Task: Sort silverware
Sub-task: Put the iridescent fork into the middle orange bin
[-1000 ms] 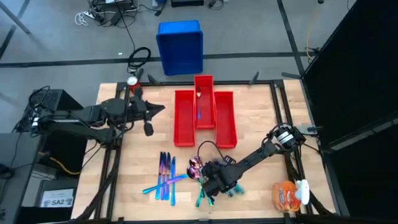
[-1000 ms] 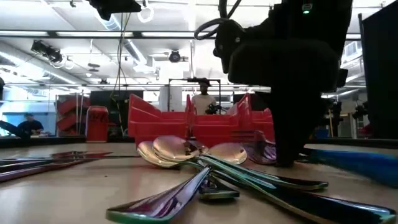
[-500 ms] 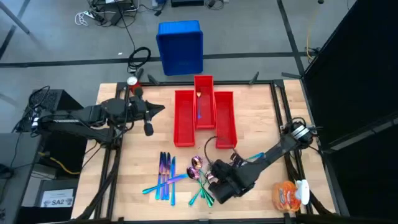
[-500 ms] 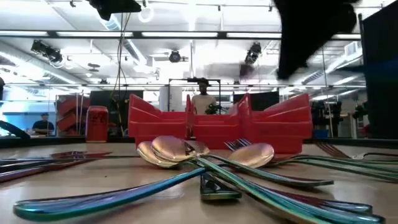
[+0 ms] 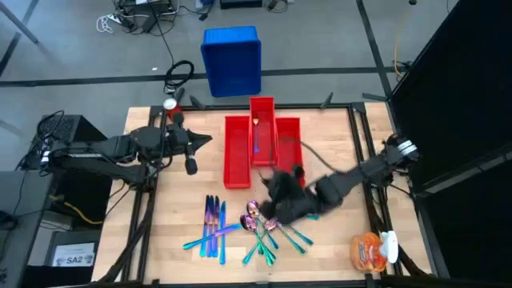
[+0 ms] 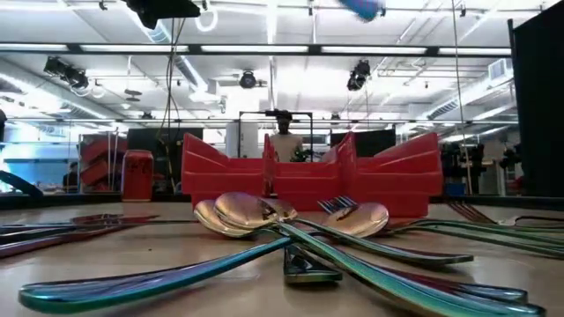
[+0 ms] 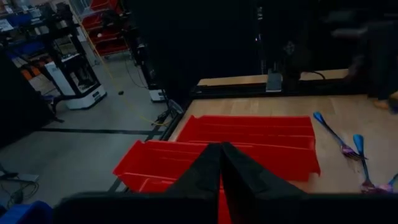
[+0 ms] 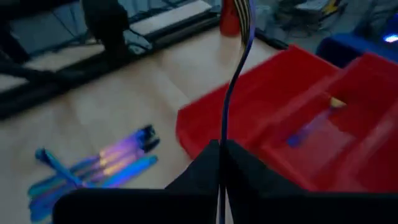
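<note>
The silverware lies near the table's front edge: a row of blue-purple knives point(image 5: 212, 228) and a crossed pile of spoons and forks point(image 5: 264, 230), also in the low view point(image 6: 291, 224). My right gripper point(image 5: 274, 190) hangs above the pile's far side, close to the red bins point(image 5: 262, 152), and is shut on a slim fork point(image 8: 236, 68). One blue piece point(image 5: 256, 146) lies in the middle bin. My left gripper point(image 5: 206, 141) waits shut, left of the bins. My right gripper pinches the fork's handle point(image 8: 222, 138) between its two fingers. The fork sticks out beyond the fingertips, with its tines point(image 8: 245, 12) at the far end. It is lifted clear of the table, over the edge of the red bins.
Three long red bins stand side by side at mid-table, the middle one point(image 5: 262, 120) set farther back. A blue crate point(image 5: 232, 60) sits on the floor beyond the table. An orange-and-white object point(image 5: 372, 250) lies at the near right corner, and a red can point(image 5: 170, 104) at the far left.
My right gripper has risen from the pile near the front edge and gone toward the far edge and the red bins, carrying the fork clear of the table. It has left the low view. The spoons and forks in the pile have shifted and spread out.
</note>
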Robot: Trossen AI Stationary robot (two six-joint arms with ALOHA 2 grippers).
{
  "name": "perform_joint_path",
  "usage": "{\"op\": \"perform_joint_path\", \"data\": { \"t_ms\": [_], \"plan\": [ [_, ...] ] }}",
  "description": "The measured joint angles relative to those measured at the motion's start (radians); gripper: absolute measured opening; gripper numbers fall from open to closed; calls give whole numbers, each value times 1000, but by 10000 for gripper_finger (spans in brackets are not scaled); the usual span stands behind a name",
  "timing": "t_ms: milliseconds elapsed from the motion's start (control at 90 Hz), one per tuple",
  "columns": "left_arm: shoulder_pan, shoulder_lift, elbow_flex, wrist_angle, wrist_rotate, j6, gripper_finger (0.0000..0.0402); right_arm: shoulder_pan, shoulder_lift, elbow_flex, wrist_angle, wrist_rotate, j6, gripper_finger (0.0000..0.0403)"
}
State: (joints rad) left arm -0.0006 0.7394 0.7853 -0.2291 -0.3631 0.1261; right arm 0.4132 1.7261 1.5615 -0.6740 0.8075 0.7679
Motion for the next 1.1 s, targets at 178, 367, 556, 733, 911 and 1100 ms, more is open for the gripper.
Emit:
{"op": "perform_joint_path", "data": {
  "t_ms": [178,367,556,733,911,1100],
  "plan": [
    [0,0,0,0,0,0,0,-223,-100,-191,311,-227,-163,0],
    [0,0,0,0,0,0,0,-530,-163,-331,538,-407,-80,0],
    [0,0,0,0,0,0,0,-718,-107,-356,571,-542,49,0],
    [0,0,0,0,0,0,0,-766,-64,-356,536,-592,94,1],
    [0,0,0,0,0,0,0,-787,-59,-357,526,-627,97,17],
    [0,0,0,-1,0,0,0,-806,-60,-357,511,-628,94,54]
  ]
}}
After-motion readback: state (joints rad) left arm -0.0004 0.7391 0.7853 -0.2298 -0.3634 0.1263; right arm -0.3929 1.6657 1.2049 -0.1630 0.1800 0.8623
